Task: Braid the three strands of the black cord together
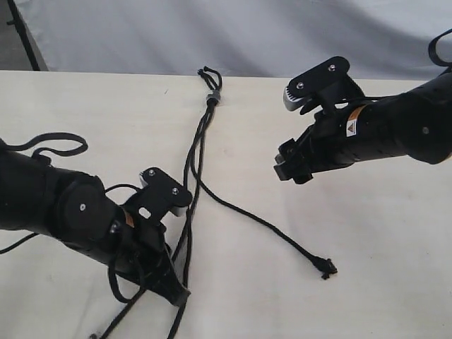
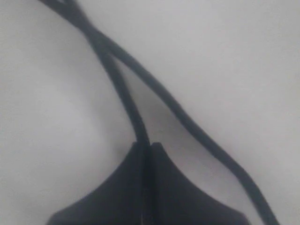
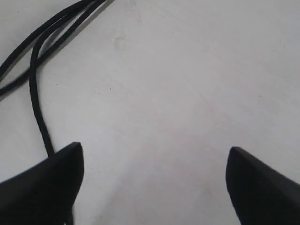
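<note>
The black cord (image 1: 198,141) lies on the table, bound at the far end by a small grey band (image 1: 212,97) with short loops. From there three strands run toward the near edge. One strand (image 1: 261,224) swings out to the right and ends in a knot (image 1: 326,268). The other two run down beside my left gripper (image 1: 181,292). That gripper is shut on one strand (image 2: 126,101), which enters between its closed fingertips; a second strand (image 2: 187,122) passes beside them. My right gripper (image 3: 154,161) hovers open over bare table, right of the cord (image 3: 40,35).
The pale table (image 1: 367,233) ends at a grey backdrop (image 1: 233,35) behind. The left arm's thicker black cables (image 1: 53,145) loop in the air at the far left and under its wrist.
</note>
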You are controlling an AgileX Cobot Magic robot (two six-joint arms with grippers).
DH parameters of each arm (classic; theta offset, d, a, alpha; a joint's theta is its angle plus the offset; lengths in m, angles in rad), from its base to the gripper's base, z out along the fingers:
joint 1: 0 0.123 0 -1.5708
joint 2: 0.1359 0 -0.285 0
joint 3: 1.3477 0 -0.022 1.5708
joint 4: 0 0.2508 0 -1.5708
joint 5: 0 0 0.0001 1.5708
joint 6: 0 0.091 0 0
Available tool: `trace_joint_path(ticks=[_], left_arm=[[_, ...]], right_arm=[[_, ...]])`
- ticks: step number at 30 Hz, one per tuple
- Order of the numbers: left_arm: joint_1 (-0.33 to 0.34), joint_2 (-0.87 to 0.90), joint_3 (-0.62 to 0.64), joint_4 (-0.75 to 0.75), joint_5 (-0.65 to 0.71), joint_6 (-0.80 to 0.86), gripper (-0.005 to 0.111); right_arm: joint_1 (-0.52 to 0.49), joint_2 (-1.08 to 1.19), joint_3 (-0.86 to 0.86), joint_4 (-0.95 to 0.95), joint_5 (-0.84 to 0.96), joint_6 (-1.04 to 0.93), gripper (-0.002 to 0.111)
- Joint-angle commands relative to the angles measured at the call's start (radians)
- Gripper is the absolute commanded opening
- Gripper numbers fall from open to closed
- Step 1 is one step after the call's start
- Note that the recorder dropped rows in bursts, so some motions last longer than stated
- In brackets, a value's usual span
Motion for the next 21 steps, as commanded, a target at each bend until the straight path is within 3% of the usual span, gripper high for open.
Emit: trace_joint_path(ticks=[1, 4, 8, 14, 21], left_arm=[[0.144, -0.066, 0.004, 0.059, 0.001, -0.004, 0.000], [0.252, -0.046, 0.004, 0.065, -0.002, 0.014, 0.000], [0.302, -0.037, 0.004, 0.065, -0.012, 0.020, 0.000], [0.323, -0.035, 0.004, 0.061, -0.015, -0.008, 0.000], [0.323, -0.035, 0.004, 0.018, -0.007, -0.010, 0.000]], right_arm=[[-0.001, 0.000, 0.005, 0.029, 0.030, 0.003, 0.078], [0.084, 0.000, 0.005, 0.058, 0.046, -0.021, 0.078], [0.222, 0.000, 0.005, 0.058, 0.053, -0.035, 0.078], [0.410, 0.037, -0.006, 0.087, 0.063, -0.005, 0.078], [0.523, 0.189, -0.139, 0.149, 0.199, 0.004, 0.078]])
